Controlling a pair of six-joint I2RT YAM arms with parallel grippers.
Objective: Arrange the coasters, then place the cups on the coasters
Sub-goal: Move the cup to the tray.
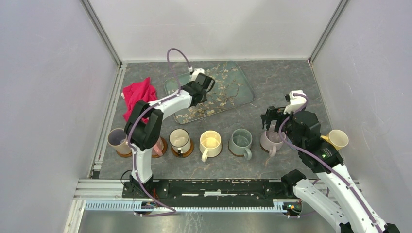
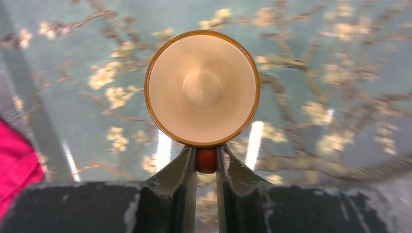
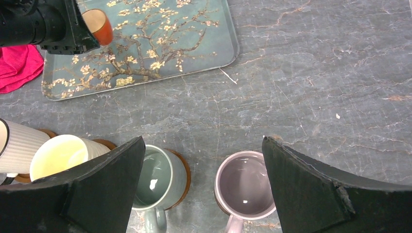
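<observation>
My left gripper (image 2: pixel 206 154) is shut on the red-brown handle of an orange-rimmed cup (image 2: pixel 201 87) with a cream inside, over the floral tray (image 2: pixel 340 58). The right wrist view shows that cup (image 3: pixel 99 24) tilted at my left gripper (image 1: pixel 208 82). A row of cups stands on coasters near the front: a greyish one (image 1: pixel 118 140), white (image 1: pixel 180 140), cream (image 1: pixel 210 142), grey-green (image 1: pixel 240 140) and mauve (image 1: pixel 269 141). A brown coaster (image 3: pixel 184 175) shows under the grey-green cup (image 3: pixel 155 177). My right gripper (image 3: pixel 204 145) hangs open above and beside the mauve cup (image 3: pixel 245 184).
A yellow cup (image 1: pixel 338 139) stands by the right arm's far side. A red cloth (image 1: pixel 138 97) lies left of the tray (image 1: pixel 233 90). Grey walls close in the dark stone table (image 1: pixel 282 82) on the left, back and right.
</observation>
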